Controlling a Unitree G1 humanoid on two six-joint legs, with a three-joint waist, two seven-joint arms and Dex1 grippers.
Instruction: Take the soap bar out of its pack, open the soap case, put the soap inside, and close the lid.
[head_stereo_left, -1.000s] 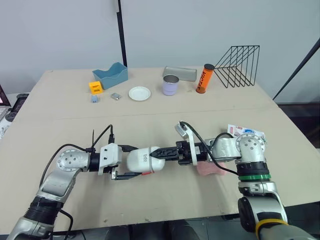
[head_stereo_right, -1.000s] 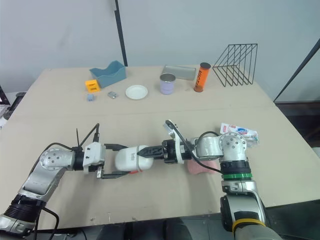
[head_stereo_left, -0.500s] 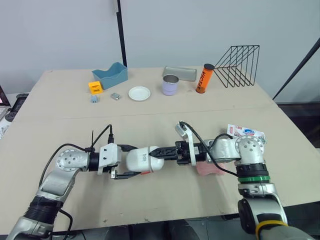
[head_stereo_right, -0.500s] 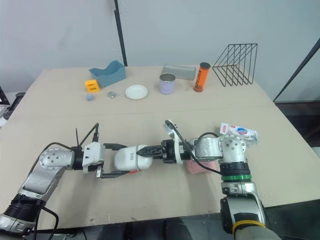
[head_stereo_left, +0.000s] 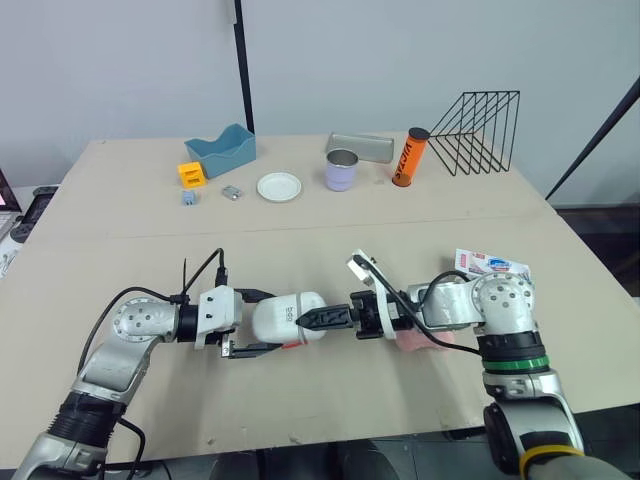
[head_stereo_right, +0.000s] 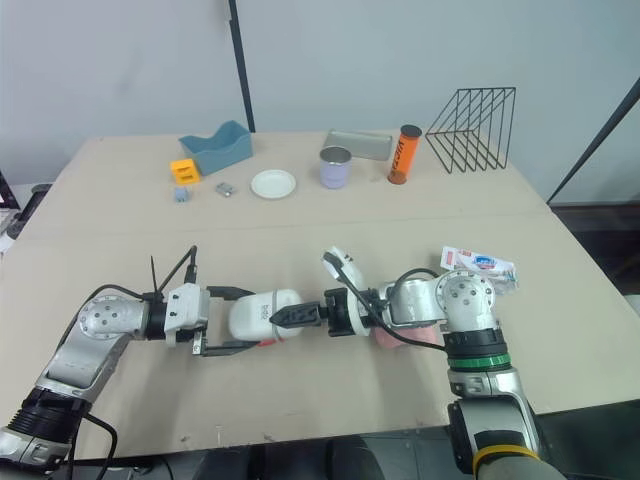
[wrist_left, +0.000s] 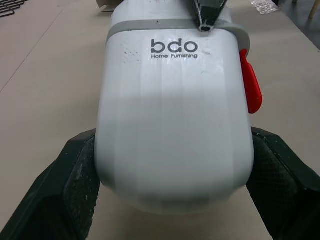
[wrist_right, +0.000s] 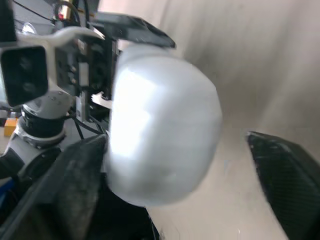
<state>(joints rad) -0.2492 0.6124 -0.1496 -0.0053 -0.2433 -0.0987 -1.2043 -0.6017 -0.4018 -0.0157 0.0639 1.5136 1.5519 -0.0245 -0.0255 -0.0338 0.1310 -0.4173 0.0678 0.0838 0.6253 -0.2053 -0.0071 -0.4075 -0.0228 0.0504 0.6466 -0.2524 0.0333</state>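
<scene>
At the near middle of the worktop (head_stereo_left: 130, 240), the left hand (head_stereo_left: 265, 322) pinches the white soap case (head_stereo_left: 283, 312) by its rounded end, with one black finger pressed to each flank. The case lies on its side with its lid shut. A grey band (wrist_left: 170, 25) runs around its seam and a red latch (wrist_left: 250, 87) sits on one edge. The right hand (head_stereo_left: 318, 318) meets the case from the opposite end with its fingers spread. One fingertip (wrist_left: 207, 12) rests on the grey band, and the other finger (wrist_right: 285, 185) stands clear of the shell. The pink soap bar (head_stereo_left: 415, 340) lies on the worktop just under the right forearm, apart from the case. Its printed pack (head_stereo_left: 490, 265) lies beyond the right arm. Along the far side stand a blue bin (head_stereo_left: 220, 152), an orange cube (head_stereo_left: 191, 175), a white plate (head_stereo_left: 279, 187), a lilac cup (head_stereo_left: 341, 170), an orange tube (head_stereo_left: 409, 157) and a wire rack (head_stereo_left: 480, 130).
</scene>
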